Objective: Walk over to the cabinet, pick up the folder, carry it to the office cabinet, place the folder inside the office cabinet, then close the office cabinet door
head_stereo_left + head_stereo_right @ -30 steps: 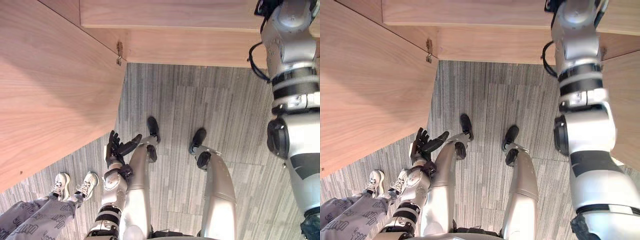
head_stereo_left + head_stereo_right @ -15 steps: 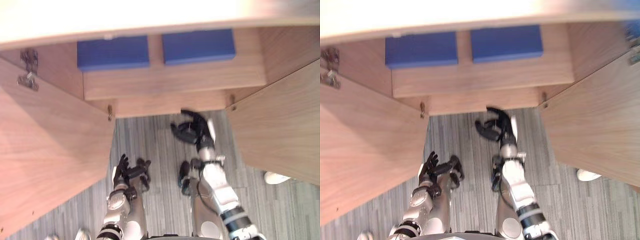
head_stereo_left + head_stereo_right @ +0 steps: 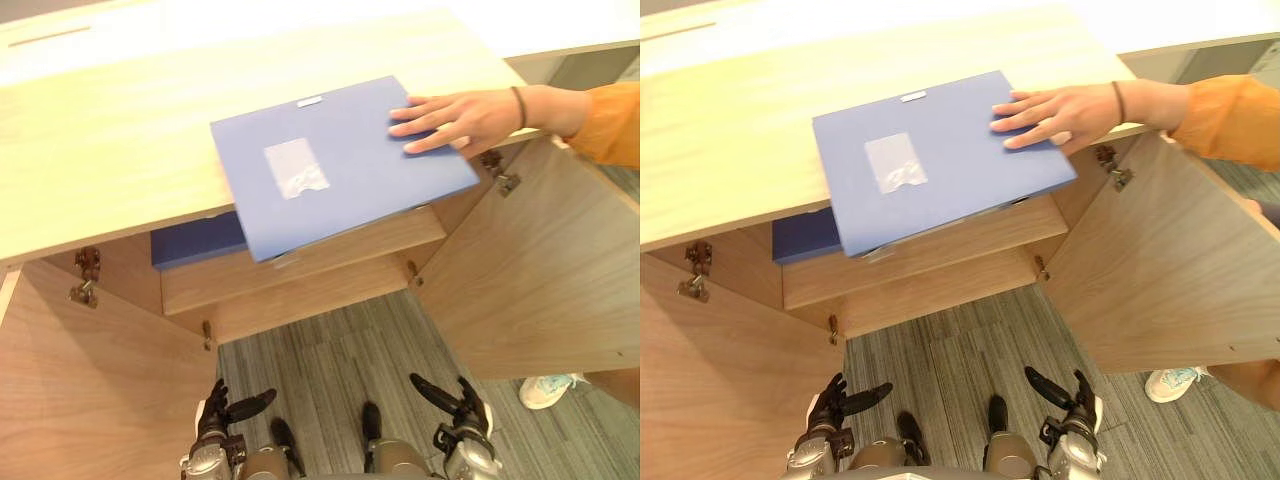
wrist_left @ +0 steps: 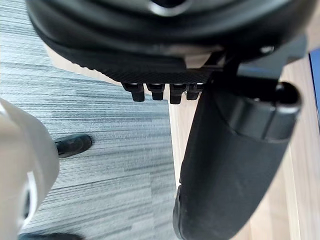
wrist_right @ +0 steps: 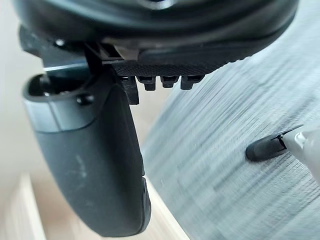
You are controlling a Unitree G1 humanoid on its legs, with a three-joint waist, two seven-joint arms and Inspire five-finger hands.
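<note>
My left hand (image 3: 222, 412) & right hand (image 3: 452, 398) hang low over the floor, fingers loose, holding nothing. My view has swung up vs 0.5 s ago. The cabinet top (image 3: 110, 150) now shows, w/ the blue folder (image 3: 340, 165) flat on it, overhanging the front edge, a person's hand (image 3: 465, 118) on 1 corner. Pickup isn't begun, I judge. Its pale label (image 3: 296, 167) shows no legible writing.
</note>
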